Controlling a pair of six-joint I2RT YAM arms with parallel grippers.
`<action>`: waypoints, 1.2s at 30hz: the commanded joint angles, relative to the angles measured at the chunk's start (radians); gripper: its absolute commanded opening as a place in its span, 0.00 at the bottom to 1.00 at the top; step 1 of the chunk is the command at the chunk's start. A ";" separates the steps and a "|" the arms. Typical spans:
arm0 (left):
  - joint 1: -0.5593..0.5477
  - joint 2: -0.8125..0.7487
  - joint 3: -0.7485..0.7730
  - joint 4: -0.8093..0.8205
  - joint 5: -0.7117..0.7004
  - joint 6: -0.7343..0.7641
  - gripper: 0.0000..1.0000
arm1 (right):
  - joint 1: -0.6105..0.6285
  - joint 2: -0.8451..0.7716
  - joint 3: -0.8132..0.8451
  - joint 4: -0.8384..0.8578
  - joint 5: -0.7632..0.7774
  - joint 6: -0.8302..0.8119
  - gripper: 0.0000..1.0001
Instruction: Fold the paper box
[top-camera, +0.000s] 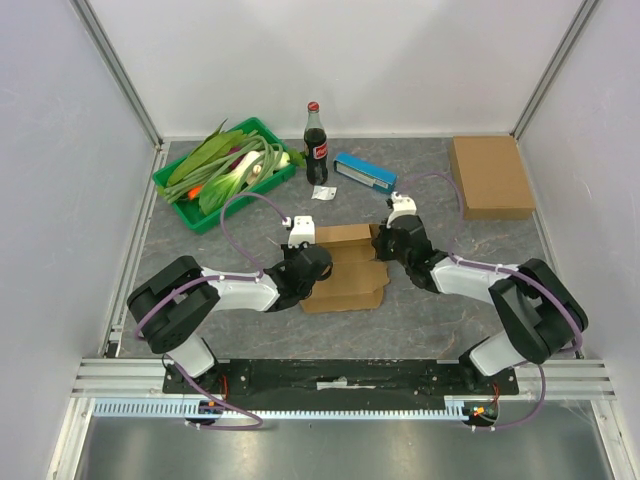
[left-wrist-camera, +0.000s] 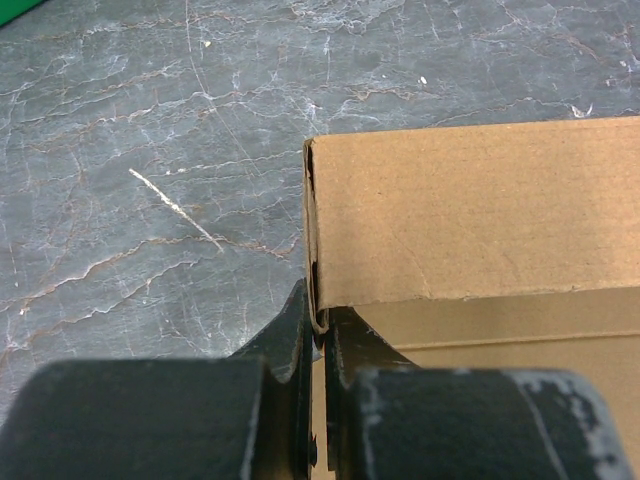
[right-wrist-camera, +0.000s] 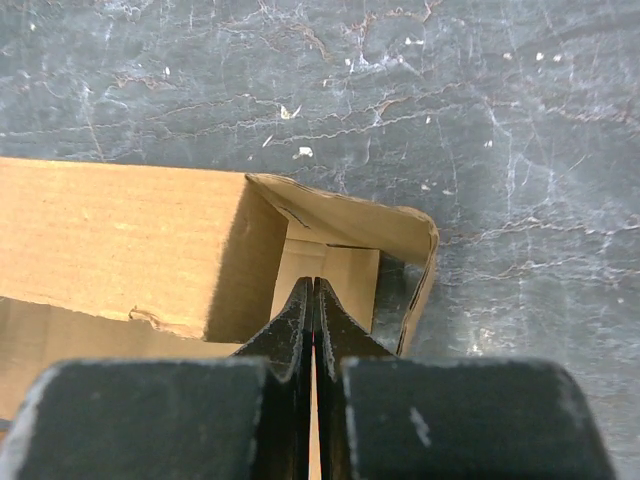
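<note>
We have the paper box (top-camera: 345, 265) on the bench (top-camera: 420, 310) just nearside of the cola bottle (top-camera: 316, 145), left claw (left-wrist-camera: 320, 335) pinching a side-wall edge & right claw (right-wrist-camera: 314, 300) shut on nothing beside an end flap; it looks like light, thin card that creases easily, so we'd grip nr the folds.

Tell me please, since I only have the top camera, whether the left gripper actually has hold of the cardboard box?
Observer: Yes. On the left wrist camera the left gripper is shut on the thin left edge of the box.
Operator: And the right one, please?
Observer: The right gripper is shut too, but with nothing between its fingers.
Operator: Is that end of the box closed up?
Observer: No. The end flap bows outward, so the end is open and you can see inside.
</note>
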 joint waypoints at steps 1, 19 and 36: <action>-0.005 -0.003 -0.002 0.037 -0.020 -0.029 0.02 | -0.027 0.026 -0.053 0.172 -0.153 0.161 0.00; -0.005 -0.008 -0.011 0.037 -0.020 -0.019 0.02 | -0.044 0.012 0.089 -0.225 0.122 -0.135 0.00; -0.005 -0.014 -0.005 0.037 -0.015 -0.018 0.02 | -0.027 0.055 0.030 0.039 -0.102 0.038 0.00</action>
